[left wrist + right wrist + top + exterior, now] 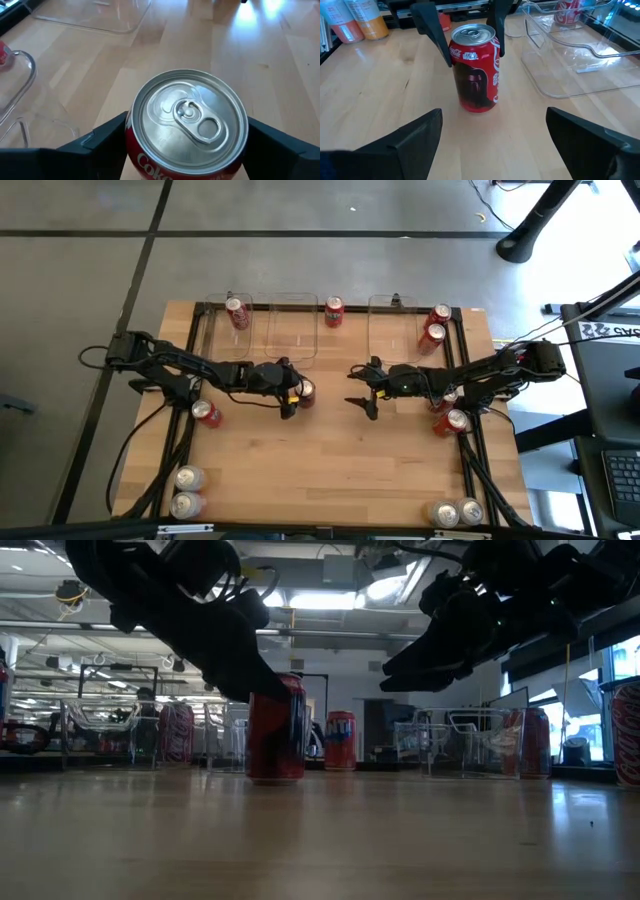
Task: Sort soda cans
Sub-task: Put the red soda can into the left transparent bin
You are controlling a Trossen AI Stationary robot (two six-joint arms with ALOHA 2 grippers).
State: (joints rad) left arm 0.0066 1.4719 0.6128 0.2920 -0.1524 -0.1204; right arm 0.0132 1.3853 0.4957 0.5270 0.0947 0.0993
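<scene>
Left gripper (296, 396) sat around a red can (305, 390) with dark markings, standing upright on the wooden table (330, 470) near the middle, just in front of the clear bins (292, 330). Its fingers (100, 142) flanked the can on both sides and gripped it. Right gripper (362, 392) hung nearby, above the table, facing the can, jaws spread wide with nothing between them. Other cans (206, 413) stood along the table's edges and by the bins.

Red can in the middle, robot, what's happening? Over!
Left gripper straddles the red can, fingers either side, gripping it. Can upright on the table. Right gripper open, empty, facing it. Nothing between them.
</scene>
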